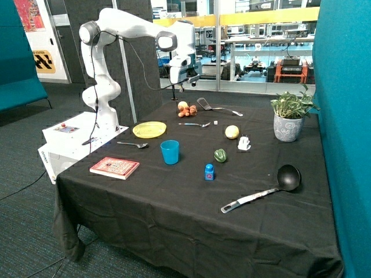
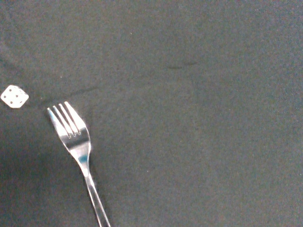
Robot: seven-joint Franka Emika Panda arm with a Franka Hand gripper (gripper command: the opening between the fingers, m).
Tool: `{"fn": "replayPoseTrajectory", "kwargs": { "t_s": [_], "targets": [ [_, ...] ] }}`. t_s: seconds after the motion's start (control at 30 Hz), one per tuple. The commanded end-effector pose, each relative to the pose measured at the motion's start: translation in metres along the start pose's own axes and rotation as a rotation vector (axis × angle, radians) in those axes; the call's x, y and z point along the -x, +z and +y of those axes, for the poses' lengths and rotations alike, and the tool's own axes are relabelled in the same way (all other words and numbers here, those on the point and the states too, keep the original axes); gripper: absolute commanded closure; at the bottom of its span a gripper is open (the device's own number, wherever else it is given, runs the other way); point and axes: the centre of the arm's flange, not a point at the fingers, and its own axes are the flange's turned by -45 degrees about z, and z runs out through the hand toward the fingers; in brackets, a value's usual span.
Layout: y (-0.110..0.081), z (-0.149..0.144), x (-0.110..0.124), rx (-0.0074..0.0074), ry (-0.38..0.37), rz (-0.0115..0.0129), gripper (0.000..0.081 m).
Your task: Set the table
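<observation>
A yellow plate (image 1: pixel 149 129) lies on the black tablecloth (image 1: pixel 174 208), with a spoon (image 1: pixel 133 145) and a blue cup (image 1: pixel 170 152) in front of it. A silver fork (image 1: pixel 195 124) lies beyond the cup, next to a small white die (image 1: pixel 215 122). My gripper (image 1: pixel 184 81) hangs high above the back of the table, over the fork and holding nothing that shows. The wrist view shows the fork (image 2: pixel 75 142) flat on the cloth, its tines pointing towards the die (image 2: pixel 14 96).
A small orange teddy bear, a round yellow object and a black spatula (image 1: pixel 204 104) lie at the back. A lemon (image 1: pixel 232 132), green pepper (image 1: pixel 220 155), small blue bottle (image 1: pixel 209 171), black ladle (image 1: pixel 272 188), red book (image 1: pixel 115 167) and potted plant (image 1: pixel 290 119) are spread over the table.
</observation>
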Motion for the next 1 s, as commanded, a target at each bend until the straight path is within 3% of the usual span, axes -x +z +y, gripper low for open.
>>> {"fn": "replayPoseTrajectory", "kwargs": {
  "t_s": [0.0,0.1,0.2,0.27,0.97],
  "targets": [
    [0.0567,0.0364,0.0461,0.0242,-0.371,-0.0111,0.0],
    [0.0574,0.0379,0.0471,0.0242,-0.371,-0.0111,0.0],
    [0.0577,0.039,0.0475,0.0242,-0.368,-0.011,0.0209],
    [0.058,0.0398,0.0476,0.0242,-0.368,-0.011,0.0247],
    [0.0634,0.0356,0.0475,0.0242,-0.379,-0.0112,0.0267]
  ]
}}
